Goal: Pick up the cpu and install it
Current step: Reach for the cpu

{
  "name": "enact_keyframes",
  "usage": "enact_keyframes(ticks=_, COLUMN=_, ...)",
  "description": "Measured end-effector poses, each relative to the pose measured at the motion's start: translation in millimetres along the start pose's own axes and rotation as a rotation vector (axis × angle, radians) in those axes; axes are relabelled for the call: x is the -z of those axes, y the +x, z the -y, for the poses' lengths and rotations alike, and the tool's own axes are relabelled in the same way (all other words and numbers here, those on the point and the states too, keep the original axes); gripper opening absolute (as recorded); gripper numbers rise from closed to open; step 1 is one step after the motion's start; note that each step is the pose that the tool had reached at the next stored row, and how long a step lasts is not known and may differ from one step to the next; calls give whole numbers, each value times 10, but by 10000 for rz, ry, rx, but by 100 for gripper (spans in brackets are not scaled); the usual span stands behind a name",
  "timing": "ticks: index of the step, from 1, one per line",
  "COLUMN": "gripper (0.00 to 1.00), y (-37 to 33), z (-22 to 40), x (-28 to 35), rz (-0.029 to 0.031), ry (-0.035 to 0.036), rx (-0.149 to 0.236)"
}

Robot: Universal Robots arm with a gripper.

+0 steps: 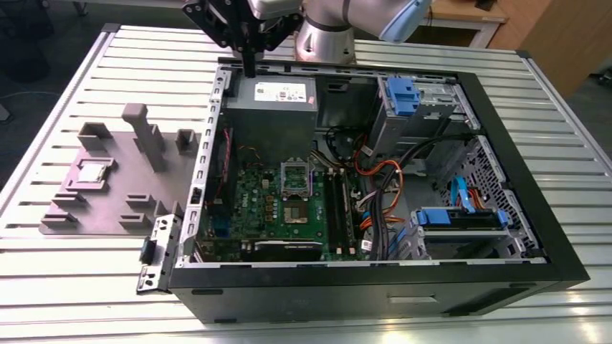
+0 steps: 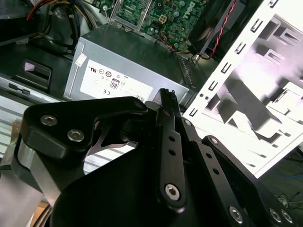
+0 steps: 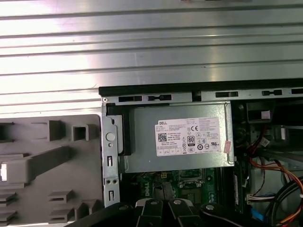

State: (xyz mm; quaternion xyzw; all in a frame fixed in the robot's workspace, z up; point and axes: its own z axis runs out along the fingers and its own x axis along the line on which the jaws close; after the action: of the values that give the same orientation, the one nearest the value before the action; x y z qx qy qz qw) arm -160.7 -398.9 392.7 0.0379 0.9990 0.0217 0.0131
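From my station I read the jaws as closed, the two black fingers pressed together with nothing between them. They hang tips-down over the far rim of the open black computer case (image 1: 383, 294), right above the big grey metal box with a white label (image 1: 272, 115). The second wrist view has that box (image 2: 137, 61) just past the fingertips (image 2: 166, 101).

The cpu (image 1: 94, 173), a small flat square chip with a shiny silver top, lies well apart from the jaws. It is outside the case, off toward the exterior view's left of them and nearer that camera. It rests flat in a recess of a grey plastic fixture plate with upright blocks (image 1: 120, 211), which sits on the ribbed aluminium worktop (image 1: 96, 287).

Inside the case, beyond the grey box as seen from the jaws, lies the green motherboard (image 1: 272, 211). Its rectangular silver socket frame (image 1: 294, 175) is closer to the jaws than the cpu is. Orange cables (image 1: 378, 175) run beside the board on the exterior view's right.
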Motion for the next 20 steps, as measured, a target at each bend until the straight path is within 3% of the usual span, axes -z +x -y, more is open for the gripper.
enact_keyframes(ticks=20, gripper=11, y=73, z=6, x=0, rz=0, ry=0, rx=0)
